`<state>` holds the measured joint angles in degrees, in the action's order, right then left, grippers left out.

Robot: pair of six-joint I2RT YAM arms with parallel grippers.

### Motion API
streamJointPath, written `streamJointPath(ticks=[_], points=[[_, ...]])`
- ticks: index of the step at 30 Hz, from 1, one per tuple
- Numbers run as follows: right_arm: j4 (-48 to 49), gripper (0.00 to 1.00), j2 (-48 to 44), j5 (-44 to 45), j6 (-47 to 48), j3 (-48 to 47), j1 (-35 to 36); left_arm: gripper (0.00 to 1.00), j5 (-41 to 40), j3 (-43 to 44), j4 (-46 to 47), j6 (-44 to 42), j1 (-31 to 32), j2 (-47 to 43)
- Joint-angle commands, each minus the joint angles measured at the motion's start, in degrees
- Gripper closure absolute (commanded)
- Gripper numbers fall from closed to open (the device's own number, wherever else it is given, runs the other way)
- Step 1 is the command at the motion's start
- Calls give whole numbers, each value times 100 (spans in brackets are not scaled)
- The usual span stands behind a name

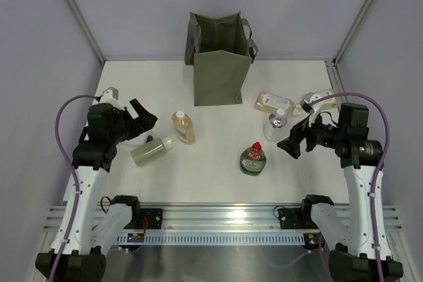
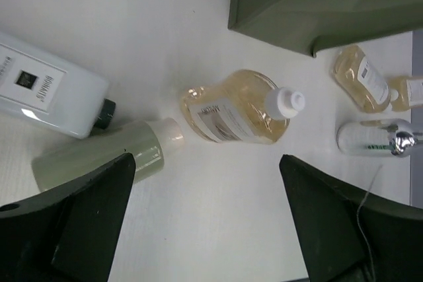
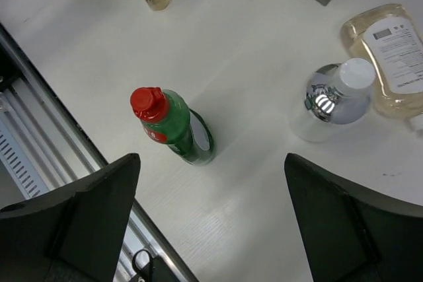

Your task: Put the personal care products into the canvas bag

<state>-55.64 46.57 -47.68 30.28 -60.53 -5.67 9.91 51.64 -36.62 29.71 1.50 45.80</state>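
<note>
The olive canvas bag (image 1: 215, 64) stands upright at the back centre. The amber bottle (image 1: 183, 127) and the pale green bottle (image 1: 151, 151) lie left of centre. The round dark-green bottle with red cap (image 1: 254, 158) stands in front, and the silver bottle (image 1: 277, 123) stands right of centre. Two more amber bottles lie behind the silver bottle. My left gripper (image 1: 147, 118) is open and empty above the table, beside the pale green bottle (image 2: 99, 160) and short of the amber bottle (image 2: 234, 110). My right gripper (image 1: 293, 138) is open and empty, high above the table beside the silver bottle (image 3: 330, 100).
A white bottle with a dark cap (image 2: 46, 90) lies at the far left under my left arm. The metal rail (image 1: 218, 219) runs along the near table edge. Grey walls close the table on the left, back and right.
</note>
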Motion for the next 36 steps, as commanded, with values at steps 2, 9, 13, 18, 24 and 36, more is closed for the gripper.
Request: streamJointPath(ticks=[2,9,13,18,24,36], points=[[-36,1,213,-584,92,15,-4,5,-785,364,-740,745,990,87],[842,1,186,-602,-488,603,-4,5,-2239,707,-698,1387,2836,947],[1116,0,195,-637,-611,736,-4,6,-3291,795,-31,1677,3471,1588],[1248,1,116,-646,-646,815,5,5,-4154,1365,-20,2284,3901,2889],[1363,1,-42,-725,-647,964,-4,2,-5437,1753,-56,2881,4095,3725],[1433,0,-174,-848,-673,1035,-4,11,-6212,2087,418,2759,3911,5044]])
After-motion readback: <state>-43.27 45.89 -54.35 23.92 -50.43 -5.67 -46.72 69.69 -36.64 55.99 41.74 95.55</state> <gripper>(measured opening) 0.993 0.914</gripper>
